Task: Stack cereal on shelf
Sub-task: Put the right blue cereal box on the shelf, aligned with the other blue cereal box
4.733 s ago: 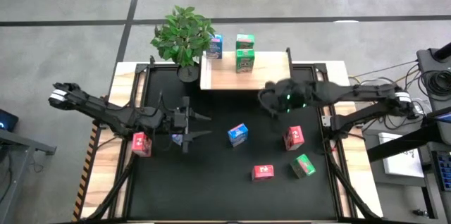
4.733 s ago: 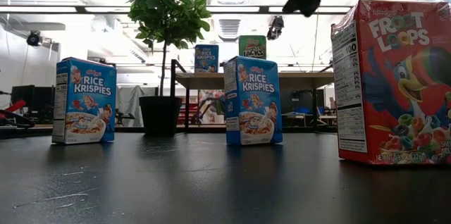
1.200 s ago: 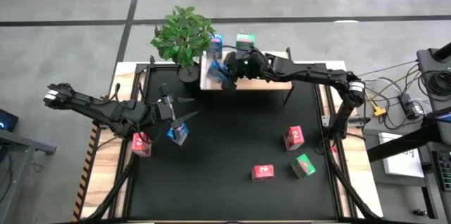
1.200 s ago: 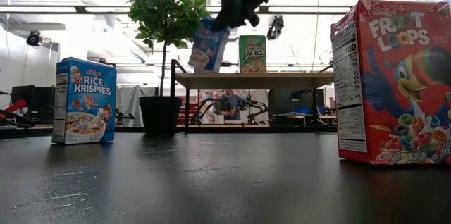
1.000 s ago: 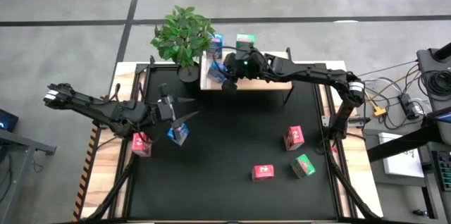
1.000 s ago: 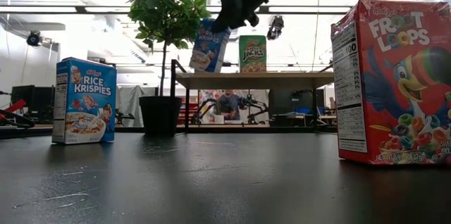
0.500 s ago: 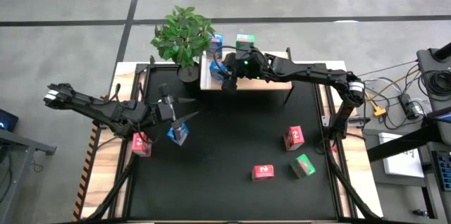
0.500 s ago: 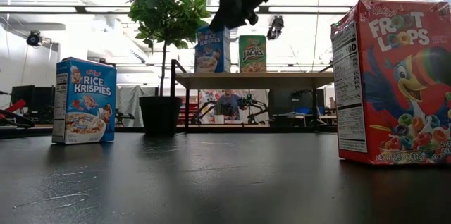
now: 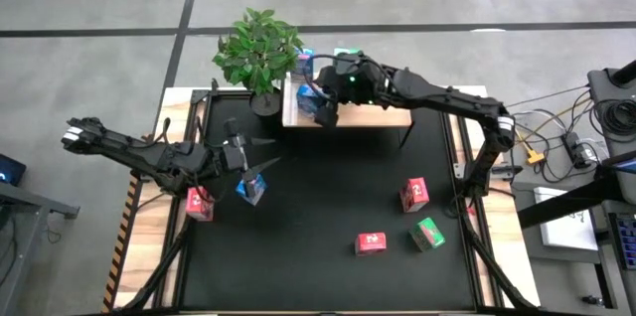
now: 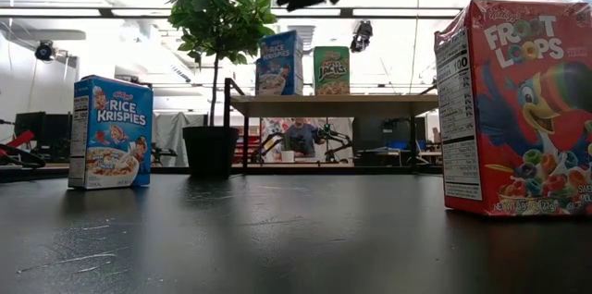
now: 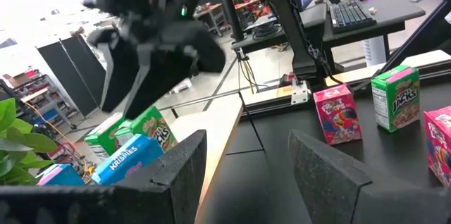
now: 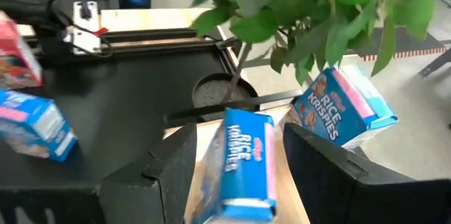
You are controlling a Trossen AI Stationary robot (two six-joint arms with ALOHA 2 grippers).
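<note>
My right gripper [image 12: 232,171], jaws released, hovers over the blue cardboard cereal box [image 12: 243,164] apparently set on the light wooden shelf [image 9: 373,114]; next, another box.

The light wooden plank shelf on thin dark legs [image 9: 368,114] is set at the far edge of the table. Four small cardboard boxes are seen on it: an upright blue Rice Krispies box [image 10: 280,63] near its front left, a second blue box [image 12: 343,115] at the back left corner (tilted in the right wrist view), a green Apple Jacks box [image 10: 331,70] upright, and another green box. On the black table top are found another blue box [image 9: 250,189], three red boxes [image 9: 199,202] [image 9: 414,194] [image 9: 372,243], and a green box [image 9: 428,234].
</note>
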